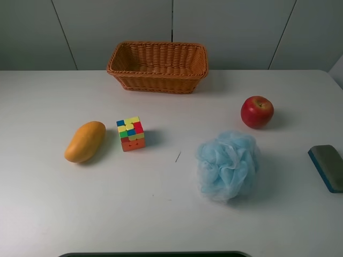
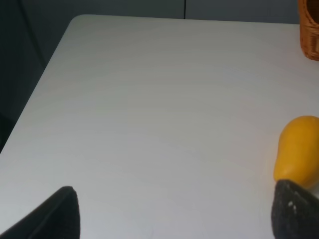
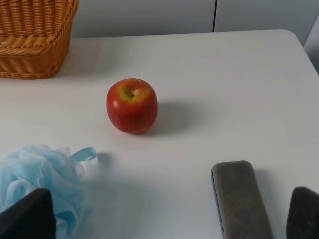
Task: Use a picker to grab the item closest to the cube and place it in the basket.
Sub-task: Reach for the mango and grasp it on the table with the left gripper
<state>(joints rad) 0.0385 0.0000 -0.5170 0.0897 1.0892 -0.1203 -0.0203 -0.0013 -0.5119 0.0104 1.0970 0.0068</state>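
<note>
Lying just left of the cube (image 1: 131, 134) on the white table (image 1: 161, 209), the mango (image 1: 84, 141) sat apart from it. The wicker basket (image 1: 155, 72) stood well behind both. Farther right were a blue bath pouf (image 1: 228, 165), a red apple (image 1: 256, 112) and a grey eraser (image 1: 328, 167). The left gripper (image 2: 174, 214), near the mango, and the right gripper (image 3: 164, 216) were each spread wide, holding nothing.

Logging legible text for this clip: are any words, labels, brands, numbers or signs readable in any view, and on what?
None readable in any view.
The Rubik's cube shows only plain coloured stickers, with no logo that can be made out.
The mango, apple, wicker basket, blue bath pouf and board eraser carry no visible label or sticker.
</note>
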